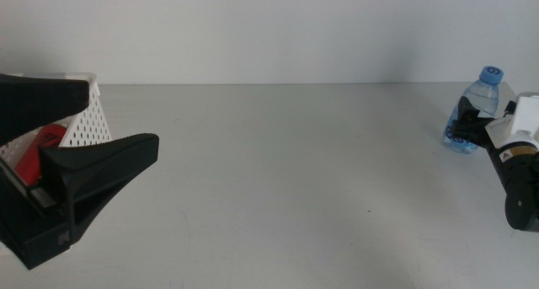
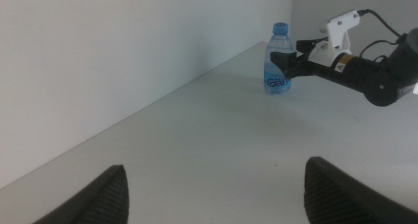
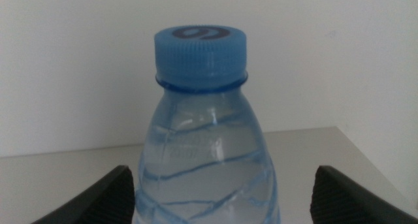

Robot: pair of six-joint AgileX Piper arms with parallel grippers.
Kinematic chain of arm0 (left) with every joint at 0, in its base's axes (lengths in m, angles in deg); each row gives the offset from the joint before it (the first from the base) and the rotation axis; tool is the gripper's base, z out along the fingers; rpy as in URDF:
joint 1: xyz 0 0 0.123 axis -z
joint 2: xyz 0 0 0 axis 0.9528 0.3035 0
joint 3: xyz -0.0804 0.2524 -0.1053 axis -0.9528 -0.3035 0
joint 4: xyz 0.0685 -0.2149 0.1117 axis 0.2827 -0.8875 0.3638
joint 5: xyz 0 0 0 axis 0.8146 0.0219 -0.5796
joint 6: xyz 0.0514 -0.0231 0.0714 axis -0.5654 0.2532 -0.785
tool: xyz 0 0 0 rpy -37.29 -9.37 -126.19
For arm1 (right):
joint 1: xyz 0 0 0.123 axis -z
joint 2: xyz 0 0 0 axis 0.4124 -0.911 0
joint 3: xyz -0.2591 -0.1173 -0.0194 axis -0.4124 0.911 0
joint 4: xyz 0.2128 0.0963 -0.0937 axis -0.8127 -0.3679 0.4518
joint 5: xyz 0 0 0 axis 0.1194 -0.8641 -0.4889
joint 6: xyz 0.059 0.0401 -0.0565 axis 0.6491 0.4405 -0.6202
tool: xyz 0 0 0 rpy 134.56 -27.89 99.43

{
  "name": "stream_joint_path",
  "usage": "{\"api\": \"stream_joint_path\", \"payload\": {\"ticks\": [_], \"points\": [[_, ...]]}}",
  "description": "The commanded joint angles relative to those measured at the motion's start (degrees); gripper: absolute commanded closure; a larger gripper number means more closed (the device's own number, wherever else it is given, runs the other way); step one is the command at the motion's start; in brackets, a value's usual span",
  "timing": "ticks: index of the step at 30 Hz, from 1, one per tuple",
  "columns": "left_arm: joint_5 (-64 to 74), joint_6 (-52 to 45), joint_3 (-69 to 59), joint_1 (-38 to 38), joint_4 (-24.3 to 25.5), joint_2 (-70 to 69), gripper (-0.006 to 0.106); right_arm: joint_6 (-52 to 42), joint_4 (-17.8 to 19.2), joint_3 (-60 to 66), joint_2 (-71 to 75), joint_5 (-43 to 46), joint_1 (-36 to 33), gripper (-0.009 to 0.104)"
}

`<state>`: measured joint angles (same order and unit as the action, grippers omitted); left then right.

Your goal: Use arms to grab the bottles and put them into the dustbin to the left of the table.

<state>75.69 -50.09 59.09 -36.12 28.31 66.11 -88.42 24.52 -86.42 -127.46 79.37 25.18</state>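
The clear water bottle (image 1: 478, 104) with a blue cap stands upright at the far right of the table (image 1: 295, 179). My right gripper (image 1: 465, 125) is open, with its jaws on either side of the bottle's body. In the right wrist view the bottle (image 3: 202, 119) fills the gap between the jaws of the right gripper (image 3: 222, 198). My left gripper (image 1: 122, 119) is open and empty, hanging at the left by the white perforated dustbin (image 1: 88, 125). A red can (image 1: 38, 150) lies inside the dustbin. The left wrist view shows the bottle (image 2: 278, 64) and the right gripper (image 2: 287, 59) from afar.
A white wall runs along the back edge of the table. The right arm's white wrist part (image 1: 526, 120) and black links sit at the picture's right edge. Bare tabletop stretches between the dustbin and the bottle.
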Motion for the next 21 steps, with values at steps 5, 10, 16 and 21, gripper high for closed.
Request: {"api": "stream_joint_path", "payload": {"ticks": [5, 10, 16, 21], "points": [[-4.5, 0.8, 1.6, 0.4, -0.6, 0.1, 0.011, -0.9, 0.7, -7.8, -1.0, 4.1, 0.4, 0.001], [-4.5, 0.8, 1.6, 0.4, -0.6, 0.1, 0.011, -0.9, 0.7, -10.6, -3.2, 3.1, 0.4, 0.006], [-4.5, 0.8, 1.6, 0.4, -0.6, 0.1, 0.011, -1.0, 2.0, -11.4, -5.5, 1.3, 0.4, 0.041], [-4.5, 0.8, 1.6, 0.4, -0.6, 0.1, 0.011, -0.5, 9.3, -11.6, -5.5, -0.7, 0.2, 0.096]]}}
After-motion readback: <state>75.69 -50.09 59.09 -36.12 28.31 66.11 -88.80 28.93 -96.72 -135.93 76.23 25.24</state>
